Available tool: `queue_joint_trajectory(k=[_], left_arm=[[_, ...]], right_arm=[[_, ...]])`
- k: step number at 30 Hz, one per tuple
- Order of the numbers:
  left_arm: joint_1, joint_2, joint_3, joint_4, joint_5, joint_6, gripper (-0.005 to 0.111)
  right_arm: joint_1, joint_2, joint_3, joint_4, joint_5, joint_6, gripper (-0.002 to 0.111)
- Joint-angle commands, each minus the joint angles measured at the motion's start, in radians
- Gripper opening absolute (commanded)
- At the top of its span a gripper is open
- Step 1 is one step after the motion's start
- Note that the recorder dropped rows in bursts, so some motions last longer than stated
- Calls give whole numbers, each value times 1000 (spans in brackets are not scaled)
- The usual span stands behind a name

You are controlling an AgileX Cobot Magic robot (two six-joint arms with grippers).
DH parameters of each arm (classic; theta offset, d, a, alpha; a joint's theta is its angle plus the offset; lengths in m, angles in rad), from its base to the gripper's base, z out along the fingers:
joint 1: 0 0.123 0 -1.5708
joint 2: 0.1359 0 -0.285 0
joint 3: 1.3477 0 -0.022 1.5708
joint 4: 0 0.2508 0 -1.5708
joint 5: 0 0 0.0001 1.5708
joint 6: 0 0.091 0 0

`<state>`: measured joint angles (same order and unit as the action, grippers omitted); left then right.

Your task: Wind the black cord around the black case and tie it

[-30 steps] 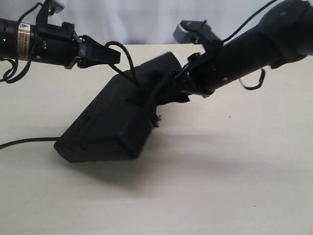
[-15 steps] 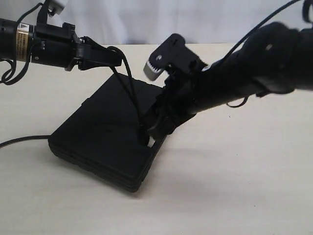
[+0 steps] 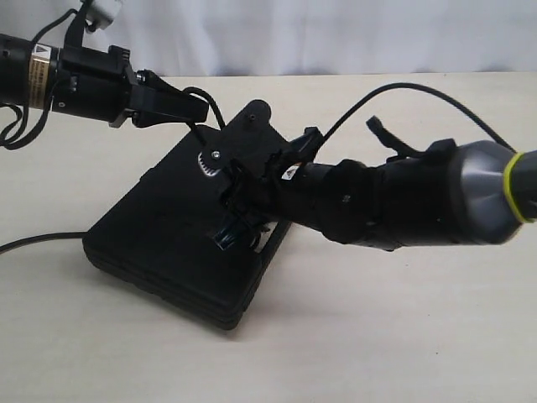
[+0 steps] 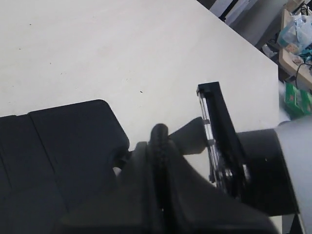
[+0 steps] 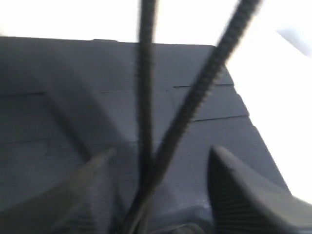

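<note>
The black case (image 3: 168,243) lies flat on the pale table, with its ribbed lid filling the right wrist view (image 5: 68,92). My left gripper (image 3: 198,107) hovers above the case's far edge, shut on the black cord (image 3: 220,117). In the left wrist view the cord (image 4: 159,146) is pinched between the fingers. From there the cord arcs down onto the lid. My right gripper (image 3: 231,220) is low over the lid near the case's right edge. It is open, and two strands of the cord (image 5: 190,105) cross between its fingers (image 5: 241,190) without being clamped.
A thin black strand (image 3: 42,243) runs along the table from the case's left side out of view. My right arm (image 3: 403,197) stretches across the table's right half. A loose arm cable (image 3: 419,92) arches above it. Bare tabletop (image 3: 377,336) spreads in front.
The case, tilted up on one edge a second ago, now lies flat. My right arm has swung round and dropped over the lid. The left gripper has kept its place and its hold.
</note>
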<state>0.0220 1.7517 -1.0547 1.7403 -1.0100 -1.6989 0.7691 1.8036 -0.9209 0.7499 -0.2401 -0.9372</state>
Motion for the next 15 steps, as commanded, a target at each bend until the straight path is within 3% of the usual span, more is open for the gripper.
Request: queue_joint_trajectory(k=[1, 2, 7, 10, 15], left_arm=[[1, -10, -5, 4, 48, 4, 2], [1, -10, -5, 4, 58, 4, 5], [1, -10, -7, 4, 70, -1, 35], [38, -32, -9, 4, 129, -37, 49], [193, -94, -11, 4, 175, -279, 50]], right_arm=[[-5, 13, 2, -11, -49, 44, 10], [-5, 13, 2, -9, -49, 50, 5], [-5, 13, 2, -9, -43, 64, 4], [-5, 8, 2, -9, -37, 72, 4], [-5, -9, 2, -9, -17, 87, 4]])
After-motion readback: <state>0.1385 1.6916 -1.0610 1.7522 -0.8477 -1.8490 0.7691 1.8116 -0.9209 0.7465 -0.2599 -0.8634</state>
